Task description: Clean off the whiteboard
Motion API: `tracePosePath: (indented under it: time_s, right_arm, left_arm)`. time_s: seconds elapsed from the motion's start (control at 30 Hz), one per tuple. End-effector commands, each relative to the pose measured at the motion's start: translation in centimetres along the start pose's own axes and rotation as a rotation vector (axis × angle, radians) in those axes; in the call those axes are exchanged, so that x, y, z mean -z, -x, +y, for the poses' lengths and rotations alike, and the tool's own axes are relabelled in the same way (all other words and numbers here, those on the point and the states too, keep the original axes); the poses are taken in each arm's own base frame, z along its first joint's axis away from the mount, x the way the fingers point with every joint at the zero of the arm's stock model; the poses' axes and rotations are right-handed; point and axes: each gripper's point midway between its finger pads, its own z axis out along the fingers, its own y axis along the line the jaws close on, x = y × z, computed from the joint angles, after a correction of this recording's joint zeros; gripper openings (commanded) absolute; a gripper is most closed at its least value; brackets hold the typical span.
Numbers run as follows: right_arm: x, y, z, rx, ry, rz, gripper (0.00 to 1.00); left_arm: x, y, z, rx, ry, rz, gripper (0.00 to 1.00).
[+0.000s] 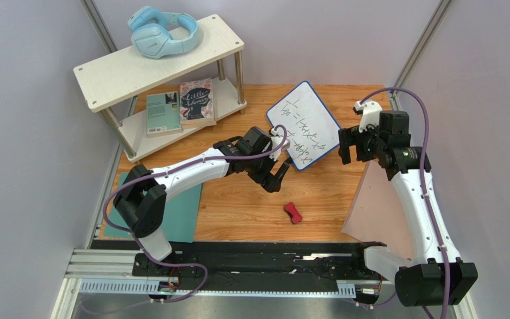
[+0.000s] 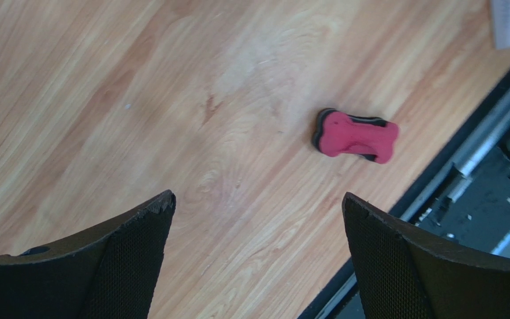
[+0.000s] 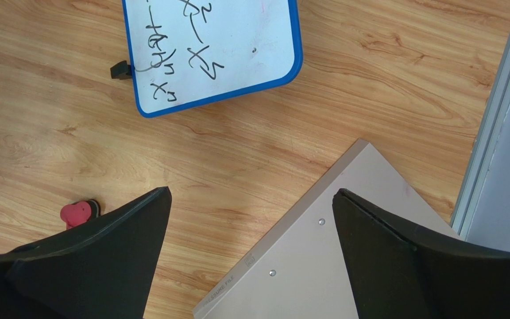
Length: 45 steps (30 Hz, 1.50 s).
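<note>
The whiteboard (image 1: pixel 303 125) lies flat on the table (image 1: pixel 238 206), toward the far side and turned cornerwise, with black writing across most of its face. The overhead view shows most of it. The right wrist view shows only the near end of the whiteboard (image 3: pixel 218 46), with its blue rim and a few scrawled strokes. The left wrist view shows none of it.

The left gripper (image 1: pixel 279 178) hangs just off the whiteboard's near-left edge. In its wrist view the left gripper (image 2: pixel 257 203) has its jaws spread with nothing between them, over bare wood. A red eraser (image 2: pixel 355 136) lies beyond the fingertips, near a dark rail (image 2: pixel 477 166). From above, the eraser (image 1: pixel 293 212) sits alone, apart from both grippers and nearer the arm bases than the whiteboard. The right wrist view catches only a sliver of the eraser (image 3: pixel 76 214) at one finger's edge.

The right gripper (image 1: pixel 353 156) hovers just right of the whiteboard. In its wrist view the right gripper (image 3: pixel 251 193) has its jaws wide apart and empty. Below it lies a tan sheet (image 3: pixel 331 252) with two small rivets. Overhead, the sheet (image 1: pixel 374 209) runs beneath the right arm.

Only the overhead view shows the shelf (image 1: pixel 114 76), with headphones (image 1: pixel 164 33) on top and two books (image 1: pixel 198 101) below, and a teal mat (image 1: pixel 181 206) under the left arm.
</note>
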Motion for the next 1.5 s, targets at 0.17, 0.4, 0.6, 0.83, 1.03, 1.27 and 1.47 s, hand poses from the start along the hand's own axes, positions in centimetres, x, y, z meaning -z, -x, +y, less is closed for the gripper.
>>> tracePosePath:
  time_s: [0.17,0.4,0.6,0.83,1.03,1.27,1.47]
  right_arm:
    - [-0.2,-0.2,-0.5,0.049,-0.017,-0.004,0.95]
    - [-0.7,-0.3,-0.6,0.040,-0.014,0.007,0.93]
    - [-0.6,0.2,-0.4,0.029,-0.005,-0.003,0.93]
    - [-0.2,0.7,-0.2,0.029,0.008,-0.016,0.93]
    - [-0.1,0.5,-0.4,0.049,0.008,-0.012,0.93]
    - [0.2,0.6,0.0,0.000,0.181,-0.036,0.96]
    - [-1.5,1.4,-1.9,-0.160,0.324,-0.001,1.00]
  left_arm:
    - [4.0,3.3,-5.6,-0.251,-0.300,-0.140,0.99]
    - [4.8,4.8,-4.7,-0.466,0.061,-0.095,0.99]
    - [11.6,10.5,0.3,-0.676,0.940,-0.185,0.99]
    - [13.3,11.8,0.1,-0.755,1.069,-0.149,0.99]
    - [10.3,9.1,-2.7,-0.856,0.682,-0.103,0.99]
    - [7.4,3.3,-9.4,-0.999,0.078,-0.043,0.99]
    - [5.0,0.1,-12.0,-0.978,-0.136,0.093,0.99]
